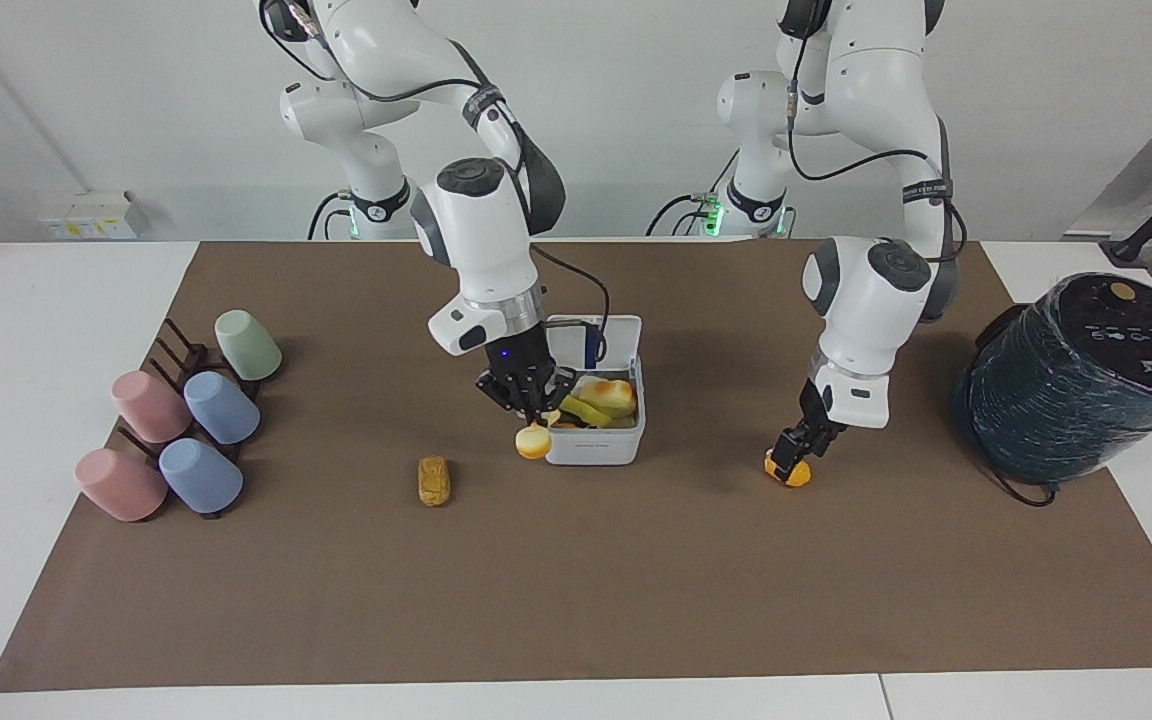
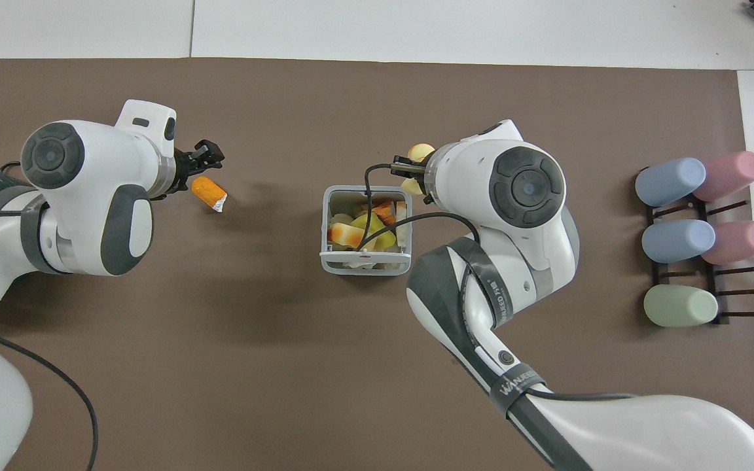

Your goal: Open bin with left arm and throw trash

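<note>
The dark teal wrapped cylinder (image 1: pixel 1076 380), a rough fat drum, stands at the edge of the facing frame, toward the left arm's end, and has no part in the task. The bin (image 1: pixel 591 447), a small white square box of smooth plastic with rounded corners, sits in the centre of both frames. Its lid (image 1: pixel 616 335) is raised and food-like pieces already fill it. The pastel cups (image 1: pixel 176 430) lie on a dark rack toward the right arm's end.

The right gripper (image 1: pixel 532 412) is closed on the pale yellow slab (image 1: pixel 533 441), a small rounded piece with an orange patch. It hangs over the bin's corner on the right arm's side. I judge that the opening lies just toward the frame centre from it, so a short sideways move should be enough.

The left gripper (image 1: pixel 794 445) is low over the orange wedge (image 1: pixel 788 470). I cannot tell if it is open or closed. In the overhead frame the wedge's long axis runs diagonally.

The brown crusty oblong (image 1: pixel 433 481) lies alone lower in the facing frame, between cups and bin.
</note>
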Available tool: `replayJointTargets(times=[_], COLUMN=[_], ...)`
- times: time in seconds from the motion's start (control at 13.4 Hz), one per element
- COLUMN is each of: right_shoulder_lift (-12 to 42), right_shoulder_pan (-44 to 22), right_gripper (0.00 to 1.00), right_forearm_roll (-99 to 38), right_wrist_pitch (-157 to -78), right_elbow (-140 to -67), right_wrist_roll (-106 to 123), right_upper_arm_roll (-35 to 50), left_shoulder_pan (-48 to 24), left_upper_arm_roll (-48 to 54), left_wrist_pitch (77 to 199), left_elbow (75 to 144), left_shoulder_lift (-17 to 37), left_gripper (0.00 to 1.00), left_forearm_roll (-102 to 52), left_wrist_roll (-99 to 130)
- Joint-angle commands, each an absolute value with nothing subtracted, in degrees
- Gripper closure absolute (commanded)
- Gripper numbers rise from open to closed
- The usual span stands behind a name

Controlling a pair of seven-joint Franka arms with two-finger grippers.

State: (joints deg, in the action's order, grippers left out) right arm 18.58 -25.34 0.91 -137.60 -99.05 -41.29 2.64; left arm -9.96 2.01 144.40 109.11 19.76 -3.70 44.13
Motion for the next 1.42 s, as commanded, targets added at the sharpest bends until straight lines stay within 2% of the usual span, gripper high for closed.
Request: replayJointTargets(times=[0.0, 0.37, 0.52, 0.6, 0.67, 0.82, 0.97, 1.12, 1.19, 1.34], right_shoulder_lift=[17.2, 16.9, 16.7, 16.6, 16.4, 16.6, 17.1, 17.3, 17.4, 17.3], right_shoulder_pan=[-25.0, -25.0, -25.0, -25.0, -25.0, -25.0, -24.4, -24.1, -24.1, -24.7], right_gripper=[1.00, 1.00, 0.87, 0.86, 0.76, 0.15, 0.13, 0.07, 0.07, 0.03], right_forearm_roll=[0.4, -6.1, -6.3, -6.3, -6.3, -6.3, -6.2, -6.2, -6.2, -6.2], right_wrist_pitch=[-136.1, -134.6, -132.8, -132.0, -131.8, -131.5, -131.6, -132.0, -132.0, -131.7], right_elbow=[-99.6, -99.8, -100.0, -100.0, -100.1, -99.5, -97.8, -97.2, -97.3, -97.4], right_wrist_roll=[-42.7, -45.0, -45.2, -45.3, -46.3, -47.3, -47.3, -47.3, -47.3, -47.5], right_upper_arm_roll=[4.7, 5.8, 6.8, 7.0, 7.3, 7.4, 7.4, 7.4, 7.3, 7.3], left_shoulder_pan=[-9.8, -10.6, -10.7, -10.7, -10.7, -10.8, -11.4, -11.6, -11.5, -11.4], left_upper_arm_roll=[2.3, 2.3, 2.3, 2.3, 2.3, 2.3, 2.3, 2.3, 2.3, 2.3], left_wrist_pitch=[146.2, 150.8, 152.7, 152.7, 152.7, 152.3, 152.1, 151.4, 150.3, 146.1], left_elbow=[109.9, 115.3, 117.0, 117.2, 117.1, 116.7, 115.9, 113.8, 112.2, 107.3], left_shoulder_lift=[20.1, 20.4, 20.4, 20.3, 20.3, 20.4, 20.4, 20.7, 21.4, 22.3], left_gripper=[0.00, 0.00, 0.01, 0.07, 0.18, 0.46, 0.71, 0.87, 0.92, 0.93], left_forearm_roll=[-4.0, -4.0, -3.9, -3.9, -3.9, -3.4, -3.2, -2.1, -1.7, -0.9], left_wrist_roll=[50.7, 52.9, 52.8, 52.6, 52.3, 52.1, 51.9, 51.9, 51.9, 51.9])
